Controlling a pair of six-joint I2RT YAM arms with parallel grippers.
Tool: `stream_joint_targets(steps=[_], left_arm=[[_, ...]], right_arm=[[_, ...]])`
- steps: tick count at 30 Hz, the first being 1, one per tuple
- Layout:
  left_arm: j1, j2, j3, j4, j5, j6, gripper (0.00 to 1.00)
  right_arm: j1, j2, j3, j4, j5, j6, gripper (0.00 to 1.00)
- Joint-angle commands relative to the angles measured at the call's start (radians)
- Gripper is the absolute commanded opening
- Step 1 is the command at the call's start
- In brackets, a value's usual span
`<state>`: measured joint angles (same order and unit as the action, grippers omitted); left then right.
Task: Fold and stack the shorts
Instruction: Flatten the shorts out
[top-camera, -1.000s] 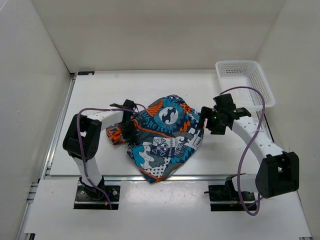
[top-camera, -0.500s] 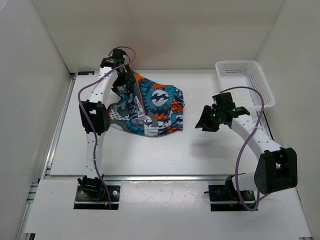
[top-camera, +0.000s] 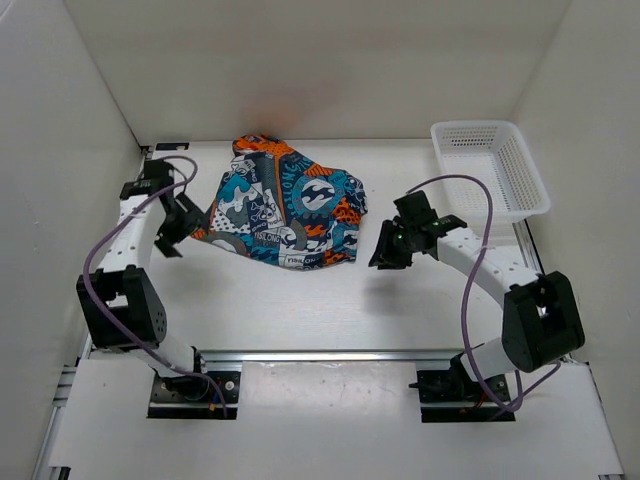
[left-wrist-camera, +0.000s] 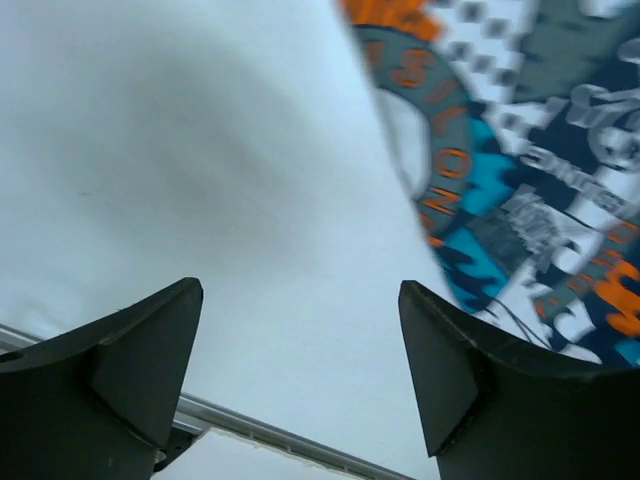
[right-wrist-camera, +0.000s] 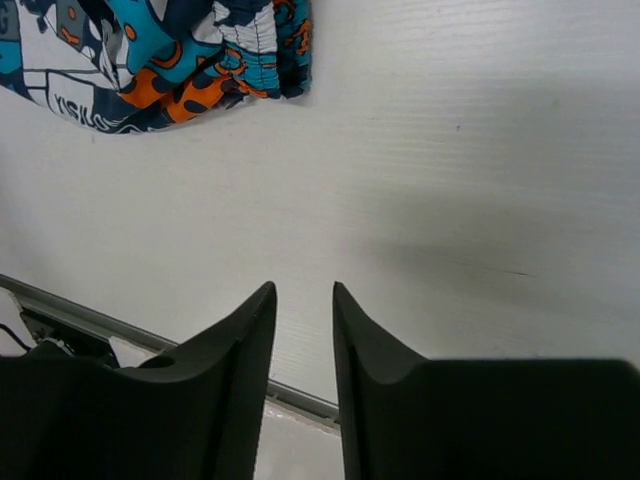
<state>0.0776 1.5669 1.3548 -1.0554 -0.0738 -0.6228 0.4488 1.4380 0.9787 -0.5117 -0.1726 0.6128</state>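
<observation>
The shorts (top-camera: 285, 210), a patchwork print in teal, orange, navy and white, lie in a folded heap at the back middle-left of the table. My left gripper (top-camera: 185, 232) hovers just off their left edge, wide open and holding nothing. In the left wrist view its gripper (left-wrist-camera: 300, 290) frames bare table, with the shorts (left-wrist-camera: 520, 180) at the upper right. My right gripper (top-camera: 382, 255) hangs to the right of the shorts, clear of them. The right wrist view shows that gripper (right-wrist-camera: 303, 287) with a narrow empty gap between its jaws and the shorts (right-wrist-camera: 170, 60) at the upper left.
A white mesh basket (top-camera: 478, 125) stands at the back right corner. White walls close in the table on three sides. A metal rail (top-camera: 330, 353) runs along the near edge, just behind the arm bases.
My left arm carried the shorts to the back left, let go and drew off to the left. My right gripper narrowed its jaws and shifted slightly left.
</observation>
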Motion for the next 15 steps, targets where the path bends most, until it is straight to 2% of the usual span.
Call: stream_joint_targets(steps=[1,4,15], left_arm=[[0.065,0.039,-0.121,0.13,0.112,-0.023,0.92],[0.087,0.128,-0.108,0.178,0.14,-0.035,0.97],[0.096,0.436,0.174,0.187,0.178,-0.063,0.95]], right_arm=[[0.028,0.025,0.017,0.055,-0.021,0.028,0.37],[0.039,0.025,0.026,0.064,-0.031,0.028,0.4],[0.039,-0.005,0.006,0.053,-0.022,0.048,0.43]])
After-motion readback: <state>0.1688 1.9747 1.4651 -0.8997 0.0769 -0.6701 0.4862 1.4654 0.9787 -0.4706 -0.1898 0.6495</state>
